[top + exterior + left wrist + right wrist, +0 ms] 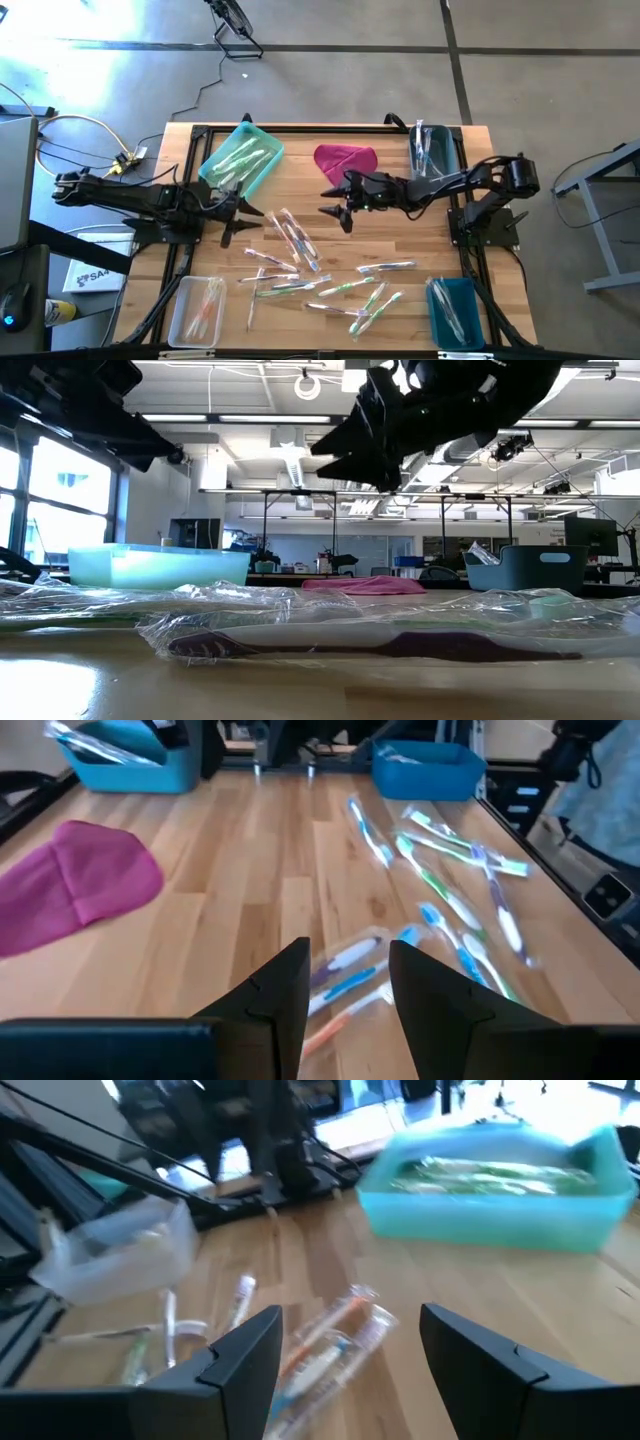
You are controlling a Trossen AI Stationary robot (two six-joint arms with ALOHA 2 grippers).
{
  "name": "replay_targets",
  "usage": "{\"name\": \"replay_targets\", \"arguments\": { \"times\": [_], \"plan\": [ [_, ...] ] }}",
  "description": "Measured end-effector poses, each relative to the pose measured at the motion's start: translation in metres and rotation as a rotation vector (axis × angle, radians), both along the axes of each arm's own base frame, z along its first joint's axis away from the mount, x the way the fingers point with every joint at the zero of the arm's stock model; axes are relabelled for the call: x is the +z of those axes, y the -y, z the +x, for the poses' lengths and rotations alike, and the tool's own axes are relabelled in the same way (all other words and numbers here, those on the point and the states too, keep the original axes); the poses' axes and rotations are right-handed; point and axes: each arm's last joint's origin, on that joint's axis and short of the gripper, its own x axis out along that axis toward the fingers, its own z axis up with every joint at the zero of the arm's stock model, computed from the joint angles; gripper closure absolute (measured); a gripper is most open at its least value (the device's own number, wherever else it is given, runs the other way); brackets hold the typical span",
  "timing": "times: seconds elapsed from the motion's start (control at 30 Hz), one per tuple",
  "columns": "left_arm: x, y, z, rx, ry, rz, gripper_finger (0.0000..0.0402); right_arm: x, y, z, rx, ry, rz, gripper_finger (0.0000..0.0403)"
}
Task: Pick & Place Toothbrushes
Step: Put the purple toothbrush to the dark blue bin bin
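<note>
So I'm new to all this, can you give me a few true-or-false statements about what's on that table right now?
1. The magenta cloth lies inside a bin. False: it lies on the bare wooden table.
2. Both grippers are open and empty. True: left gripper and right gripper hold nothing.
3. The light teal bin has toothbrushes in it. True.
4. All toothbrushes are sorted into bins. False: many loose toothbrushes lie on the table.
5. The clear bin is empty. False: it holds toothbrushes.
</note>
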Motion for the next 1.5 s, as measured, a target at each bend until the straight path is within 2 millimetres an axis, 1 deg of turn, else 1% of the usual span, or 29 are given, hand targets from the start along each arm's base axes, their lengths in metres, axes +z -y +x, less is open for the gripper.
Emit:
{"name": "replay_targets", "arguments": {
  "times": [0.1, 0.3, 0.4, 0.63, 0.77, 0.97, 1.1, 1.2, 1.3, 1.5],
  "plan": [
    [-0.006, 0.002, 0.000, -0.016, -0.012, 0.001, 0.0265, 0.003, -0.010, 0.001, 0.009, 0.037, -0.007, 0.0173],
    [-0.017, 0.002, -0.001, -0.019, -0.041, 0.004, 0.0265, 0.004, -0.028, 0.001, -0.053, 0.047, -0.037, 0.0173],
    [-0.018, 0.002, -0.001, -0.017, -0.042, 0.006, 0.0265, 0.005, -0.034, 0.001, -0.064, 0.048, -0.045, 0.0173],
    [-0.017, 0.002, -0.001, -0.031, -0.027, 0.052, 0.0265, 0.005, -0.038, 0.000, -0.094, 0.052, -0.054, 0.0173],
    [-0.015, 0.002, -0.001, -0.031, -0.007, 0.053, 0.0265, 0.005, -0.038, 0.000, -0.102, 0.055, -0.011, 0.0173],
    [-0.012, 0.003, 0.000, -0.031, 0.029, 0.051, 0.0265, 0.005, -0.045, 0.000, -0.090, 0.056, 0.001, 0.0173],
    [-0.012, 0.003, 0.000, -0.044, 0.035, 0.101, 0.0265, 0.005, -0.052, -0.001, -0.141, 0.063, 0.027, 0.0173],
    [-0.010, 0.003, 0.001, -0.051, 0.058, 0.132, 0.0265, 0.006, -0.063, -0.002, -0.119, 0.058, 0.027, 0.0173],
    [-0.005, 0.002, 0.002, -0.033, 0.107, 0.154, 0.0265, 0.013, -0.077, 0.000, -0.095, 0.065, 0.026, 0.0175],
    [-0.001, 0.001, 0.002, -0.003, 0.142, 0.160, 0.0265, 0.032, -0.099, 0.007, -0.110, -0.048, -0.031, 0.0207]
  ]
}}
